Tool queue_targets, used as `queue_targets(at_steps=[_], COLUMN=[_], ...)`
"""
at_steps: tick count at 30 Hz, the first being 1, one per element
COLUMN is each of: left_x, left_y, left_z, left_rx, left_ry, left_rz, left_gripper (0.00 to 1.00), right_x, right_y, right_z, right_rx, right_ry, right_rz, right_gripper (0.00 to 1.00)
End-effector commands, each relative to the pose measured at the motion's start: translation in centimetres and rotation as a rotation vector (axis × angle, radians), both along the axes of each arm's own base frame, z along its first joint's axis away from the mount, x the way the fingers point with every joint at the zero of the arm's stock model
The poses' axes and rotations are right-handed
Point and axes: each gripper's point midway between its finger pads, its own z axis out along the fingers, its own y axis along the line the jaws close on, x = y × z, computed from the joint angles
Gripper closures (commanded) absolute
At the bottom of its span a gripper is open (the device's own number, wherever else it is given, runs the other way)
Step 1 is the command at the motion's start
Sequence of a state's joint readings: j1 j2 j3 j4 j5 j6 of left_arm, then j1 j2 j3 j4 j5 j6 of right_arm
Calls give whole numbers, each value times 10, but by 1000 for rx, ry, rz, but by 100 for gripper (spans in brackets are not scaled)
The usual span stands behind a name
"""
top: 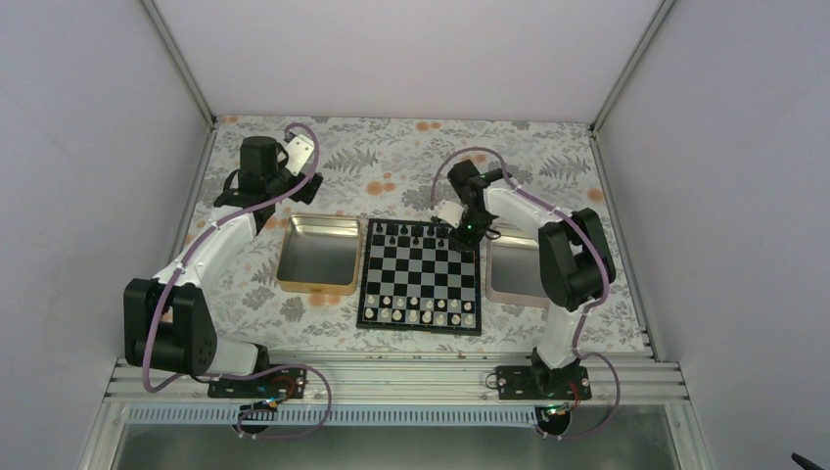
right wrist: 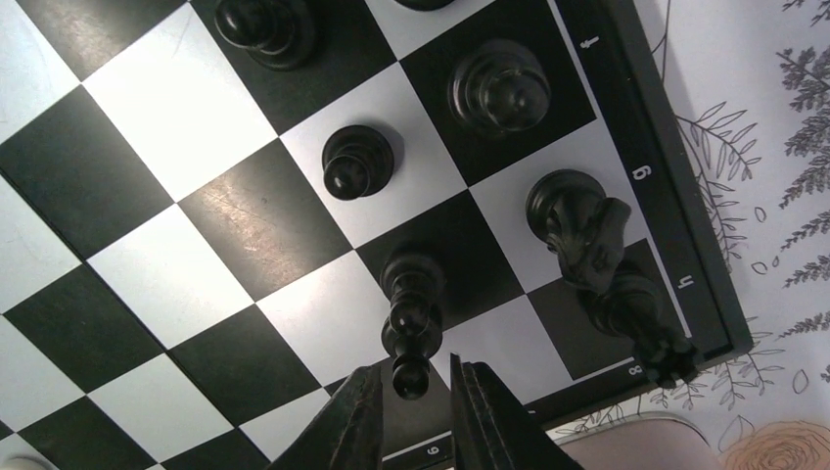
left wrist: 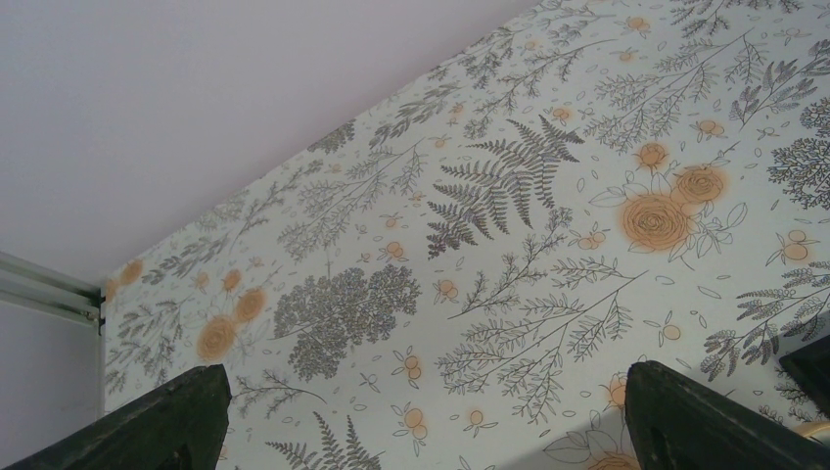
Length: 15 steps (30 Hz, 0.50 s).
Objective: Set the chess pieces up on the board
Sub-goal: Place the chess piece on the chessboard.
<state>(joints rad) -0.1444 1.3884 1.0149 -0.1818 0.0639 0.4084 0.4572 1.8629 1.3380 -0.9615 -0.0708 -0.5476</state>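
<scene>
The board lies mid-table, with black chess pieces along its far rows. My right gripper hovers over the board's far right corner. In the right wrist view its fingers stand narrowly apart either side of the head of a black pawn, with a small gap on both sides. That piece stands upright on a black square. Beside it are a knight, a corner rook and two pawns. My left gripper is wide open and empty over the floral cloth.
Small white pieces fill the board's near rows. A gold tray lies left of the board, a silver tray right of it under my right arm. The left gripper is at the far left, near the wall.
</scene>
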Motion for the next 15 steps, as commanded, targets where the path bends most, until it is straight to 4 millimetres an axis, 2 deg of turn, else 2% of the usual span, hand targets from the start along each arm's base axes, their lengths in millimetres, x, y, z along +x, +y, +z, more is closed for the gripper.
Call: queue_targets(at_steps=[1,15], left_x=[-1,0], left_y=[-4,-4], left_z=[8,5], left_rx=[-2,-1], left_ry=[-21,-18], left_rz=[-22,-22], left_gripper=[0,0], right_x=[2,-4], right_y=[6,2], right_z=[-2,-4], right_rx=[21,1], right_ry=[11,23], right_rz=[2,8], right_gripper=[79,86])
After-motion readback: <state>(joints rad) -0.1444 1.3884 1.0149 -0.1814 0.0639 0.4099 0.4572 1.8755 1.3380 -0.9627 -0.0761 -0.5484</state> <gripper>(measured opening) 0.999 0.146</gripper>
